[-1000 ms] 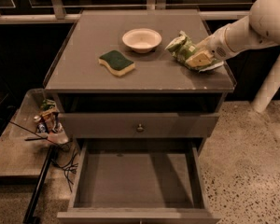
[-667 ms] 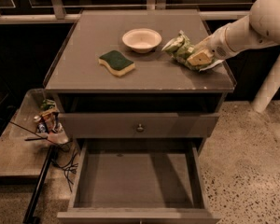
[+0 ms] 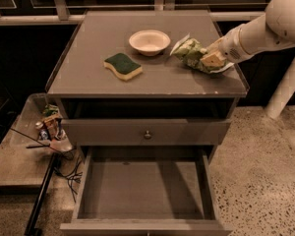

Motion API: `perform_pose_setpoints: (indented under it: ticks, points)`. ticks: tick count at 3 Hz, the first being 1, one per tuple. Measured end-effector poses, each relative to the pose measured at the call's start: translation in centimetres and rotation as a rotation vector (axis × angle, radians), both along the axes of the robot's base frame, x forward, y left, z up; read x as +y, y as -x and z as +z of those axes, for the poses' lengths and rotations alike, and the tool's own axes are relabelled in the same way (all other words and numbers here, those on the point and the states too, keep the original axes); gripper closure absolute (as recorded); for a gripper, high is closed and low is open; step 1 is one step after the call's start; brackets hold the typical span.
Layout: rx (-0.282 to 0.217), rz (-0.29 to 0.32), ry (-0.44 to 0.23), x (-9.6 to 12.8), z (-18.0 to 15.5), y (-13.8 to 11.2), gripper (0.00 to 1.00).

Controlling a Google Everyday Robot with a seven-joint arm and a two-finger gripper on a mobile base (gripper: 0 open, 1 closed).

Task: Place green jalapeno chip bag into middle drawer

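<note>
Presently in grip: the green jalapeno chip bag (image 3: 188, 50), a crinkled light-green packet with pale sealed ends; its left end tilts upward and its right end is under the gripper.
Gripper: the gripper (image 3: 212, 60) is over the right front part of the cabinet top, with its tan fingers (image 3: 210, 61) closed on the bag's right end.
Arm: the white arm (image 3: 268, 28) comes in from the upper right edge and slopes down to the left toward the bag.
Bag location: on or just above the cabinet top (image 3: 88, 77), near its right edge, just right of the bowl and well apart from the open drawer below.
Bowl: the pale round bowl (image 3: 149, 42) is upright at the rear centre of the top, just beside the bag's left end; whether they touch cannot be told.
Sponge: the dark-green-and-yellow sponge (image 3: 123, 66) lies flat, green side up, in front of and to the left of the bowl.
Upper drawer front: the grey drawer front (image 3: 187, 132) with a small round knob (image 3: 147, 134) is closed.
Middle drawer: the middle drawer (image 3: 142, 188) is pulled out toward the camera, showing its grey floor and low side walls.
Side shelf: the low shelf (image 3: 14, 156) left of the cabinet carries small mixed clutter (image 3: 50, 127) at its right rear corner.
Floor: the speckled floor (image 3: 265, 176) lies to the right of the cabinet.
</note>
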State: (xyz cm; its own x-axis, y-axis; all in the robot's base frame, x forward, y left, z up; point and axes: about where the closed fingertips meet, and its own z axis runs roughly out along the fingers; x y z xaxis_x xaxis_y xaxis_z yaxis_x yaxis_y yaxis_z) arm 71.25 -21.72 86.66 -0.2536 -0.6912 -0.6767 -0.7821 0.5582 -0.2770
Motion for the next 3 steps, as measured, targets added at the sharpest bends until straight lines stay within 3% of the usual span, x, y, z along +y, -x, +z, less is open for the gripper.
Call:
perform_pose_setpoints:
  ticks: [1,3]
  points:
    - [-0.005,0.031,-0.013,-0.4,1.7,2.6,1.00]
    - [-0.082,0.101,-0.025,-0.8,6.2,9.8,1.00]
